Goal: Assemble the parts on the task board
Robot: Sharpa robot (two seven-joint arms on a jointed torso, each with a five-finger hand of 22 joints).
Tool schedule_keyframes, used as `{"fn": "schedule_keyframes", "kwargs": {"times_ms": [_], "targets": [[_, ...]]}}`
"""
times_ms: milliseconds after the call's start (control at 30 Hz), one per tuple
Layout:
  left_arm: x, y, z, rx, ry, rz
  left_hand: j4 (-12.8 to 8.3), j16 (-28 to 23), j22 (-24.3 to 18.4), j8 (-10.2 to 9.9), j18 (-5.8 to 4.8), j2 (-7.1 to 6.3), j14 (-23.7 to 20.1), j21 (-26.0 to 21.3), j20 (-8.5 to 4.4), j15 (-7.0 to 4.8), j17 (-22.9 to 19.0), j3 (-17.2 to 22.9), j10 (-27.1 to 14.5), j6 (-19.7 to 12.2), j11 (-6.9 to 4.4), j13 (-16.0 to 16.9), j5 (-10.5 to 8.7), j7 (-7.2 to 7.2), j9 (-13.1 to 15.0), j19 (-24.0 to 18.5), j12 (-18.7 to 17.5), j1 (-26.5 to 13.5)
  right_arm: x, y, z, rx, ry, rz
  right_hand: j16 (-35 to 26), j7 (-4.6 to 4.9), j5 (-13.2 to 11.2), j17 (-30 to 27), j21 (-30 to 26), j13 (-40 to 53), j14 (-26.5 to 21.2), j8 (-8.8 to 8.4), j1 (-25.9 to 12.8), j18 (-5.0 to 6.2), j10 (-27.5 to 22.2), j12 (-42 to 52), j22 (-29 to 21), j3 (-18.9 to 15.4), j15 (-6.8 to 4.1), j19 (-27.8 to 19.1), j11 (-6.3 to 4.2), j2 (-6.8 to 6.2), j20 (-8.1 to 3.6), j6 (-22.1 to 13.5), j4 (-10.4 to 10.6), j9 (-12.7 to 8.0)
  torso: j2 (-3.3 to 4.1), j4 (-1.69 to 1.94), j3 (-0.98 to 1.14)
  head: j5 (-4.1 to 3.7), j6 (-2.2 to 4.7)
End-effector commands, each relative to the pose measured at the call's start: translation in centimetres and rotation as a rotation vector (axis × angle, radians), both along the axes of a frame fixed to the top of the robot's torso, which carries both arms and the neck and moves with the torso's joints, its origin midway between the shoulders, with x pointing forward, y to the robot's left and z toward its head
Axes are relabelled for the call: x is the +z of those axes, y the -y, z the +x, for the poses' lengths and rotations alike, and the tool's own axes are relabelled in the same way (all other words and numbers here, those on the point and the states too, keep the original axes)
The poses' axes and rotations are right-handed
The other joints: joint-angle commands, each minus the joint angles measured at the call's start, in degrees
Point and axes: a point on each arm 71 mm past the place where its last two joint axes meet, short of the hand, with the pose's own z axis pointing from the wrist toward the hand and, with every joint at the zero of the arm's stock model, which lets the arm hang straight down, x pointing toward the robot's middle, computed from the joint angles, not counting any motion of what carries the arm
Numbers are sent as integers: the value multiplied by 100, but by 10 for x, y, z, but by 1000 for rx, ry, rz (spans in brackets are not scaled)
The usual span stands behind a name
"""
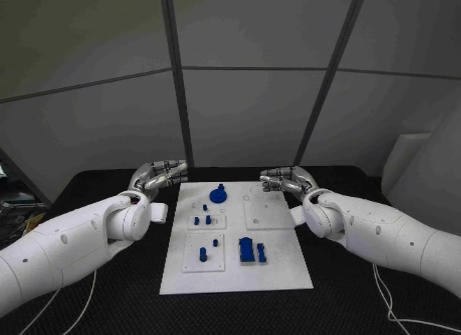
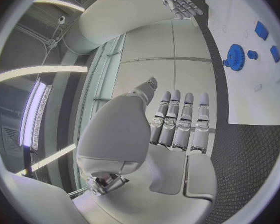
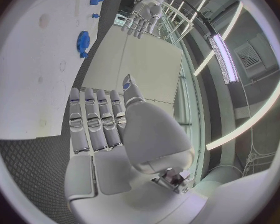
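On the black table [image 1: 109,188], in the head view, the white board [image 1: 280,269] was seen lying lengthwise between the two arms. A blue gear [image 1: 218,193] was seen near the board's far edge. Small blue pegs [image 1: 206,207] were seen standing on the plate behind the middle, more pegs [image 1: 203,252] on the near left plate, and a larger blue block [image 1: 247,249] just to their right. The left hand [image 1: 160,174] was held at the board's far left corner, and the right hand [image 1: 286,181] at its far right corner; nothing was held by either.

From the left wrist view, the left hand [image 2: 171,129] was shown with its fingers [image 2: 185,118] straight and side by side, the thumb set apart, nothing gripped. The board [image 2: 246,89] was seen beside the fingers, with the gear [image 2: 234,56] and blue pieces [image 2: 261,30] on it. The right hand [image 2: 180,3] was seen farther off, at the board's edge.

From the right wrist view, the right hand [image 3: 105,129] was likewise shown flat, its fingers [image 3: 90,118] extended together and empty. The board [image 3: 34,74] lay next to them, bearing the gear [image 3: 83,41] and pegs [image 3: 96,0]. The left hand [image 3: 140,22] was seen beyond, fingers extended.
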Motion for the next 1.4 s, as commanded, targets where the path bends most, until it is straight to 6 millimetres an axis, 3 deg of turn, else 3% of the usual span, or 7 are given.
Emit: {"fn": "schedule_keyframes", "kwargs": {"times_ms": [33, 100, 367, 700, 733, 767, 1400], "targets": [[2, -1, 0, -3, 3, 2, -508, -223, -841, -397, -321, 191, -1423, -346, -488, -198, -289, -547, -1703, -1663, -496, -350, -283, -205, -422, -1242, -498, -2458, 1, 2, -1, -4, 0, -5, -354, -237, -448, -220, -357, -463, -1725, -354, -2459, -280, -1776, -362, -455, 363, -191, -1519, -202, -202, -441, -1728, 222, -286, 2, -6, 6, 5, -2], [2, 0, -2, 1, 5, 3, -508, -259, -975, -397, -322, 614, -1646, -346, -562, -228, -335, -628, -1969, -1918, -496, -350, -283, -238, -422, -1440, -498, -2846, 2, 1, -2, -9, 4, 0, -354, -273, -448, -259, -357, -463, -2002, -354, -2859, -280, -2062, -362, -531, 415, -617, -1765, -232, -233, -515, -2003, 222, -334, -14, -5, 34, 39, 23], [8, 17, -21, 42, 25, 16, -508, -699, -1452, -397, -573, 614, -2468, -346, -845, -634, -498, -941, -2943, -2872, -496, -350, -283, -657, -422, -2152, -498, -4239, 16, -8, -16, -62, 41, 47, -354, -777, -448, -684, -357, -463, -3002, -354, -4273, -410, -3088, -362, -790, 633, -617, -2645, -656, -641, -777, -3009, 222, -494, -121, 2, 218, 265, 185], [22, 45, -67, 119, 57, 49, -508, -699, -1873, -397, -578, 614, -3194, -346, -1097, -634, -910, -1214, -3806, -3718, -496, -350, -283, -657, -422, -2780, -498, -5477, 45, -25, -60, -183, 75, 126, -354, -777, -448, -684, -357, -463, -3876, -354, -5511, -514, -3983, -362, -1016, 1191, -617, -3415, -656, -641, -1003, -3888, 222, -899, -123, 2, 223, 271, 189], [22, 46, -69, 121, 58, 50, -508, -699, -1884, -397, -578, 614, -3214, -346, -1103, -634, -910, -1223, -3830, -3738, -496, -350, -283, -657, -422, -2798, -498, -5511, 46, -26, -62, -187, 75, 128, -354, -777, -448, -684, -357, -463, -3902, -354, -5546, -936, -4010, -362, -1022, 1191, -617, -3436, -656, -641, -1011, -3913, 222, -899, -123, 2, 223, 271, 189], [23, 47, -73, 126, 60, 53, -508, -699, -1934, -397, -578, 614, -3301, -346, -1133, -634, -910, -1256, -3933, -3841, -496, -350, -283, -657, -422, -2874, -498, -5659, 49, -27, -67, -198, 75, 133, -354, -777, -448, -684, -357, -463, -4001, -354, -5690, -936, -4114, -362, -1446, 1191, -617, -3528, -656, -641, -1433, -4016, 222, -899, -123, 2, 223, 271, 189], [25, 51, -80, 136, 64, 59, -508, -699, -2658, -397, -576, 614, -3967, -346, -1562, -634, -910, -1730, -4716, -4607, -496, -350, -283, -657, -422, -3434, -498, -6786, 57, -31, -83, -232, 72, 144, -354, -777, -448, -684, -357, -463, -4810, -354, -6834, -936, -4940, -362, -1446, 1191, -617, -4235, -656, -641, -1433, -4829, 222, -899, -123, 2, 223, 271, 189]]}}
